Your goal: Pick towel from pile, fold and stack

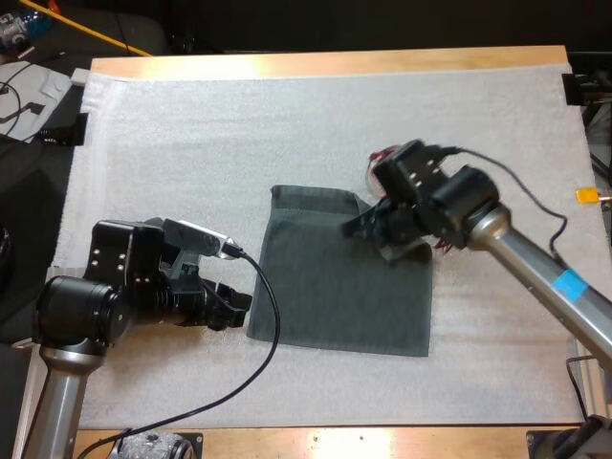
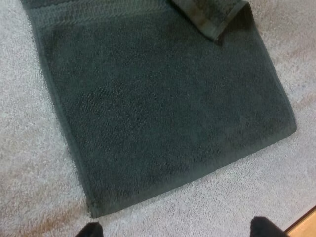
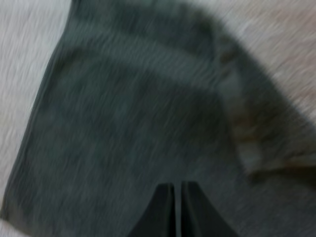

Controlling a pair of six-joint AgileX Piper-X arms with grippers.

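White padded mat [image 1: 287, 115] covering a wooden table [image 1: 335, 62], viewed from behind both arms. One dark grey-green terry towel [image 1: 335, 296] lies spread flat at the mat's centre. A corner [image 2: 212, 19] on the side away from the left end effector [image 1: 234, 306] is turned back onto the cloth. The left end effector, fingers spread and clear, hovers just beside the towel's left edge. The right end effector [image 1: 368, 231], fingers pressed together with nothing visibly between them, sits over the towel's far right part. Probable hazards: a closed right end effector would push the cloth rather than pinch it, bunching that corner, and a one-sided lift would drag the towel askew and spoil the fold.
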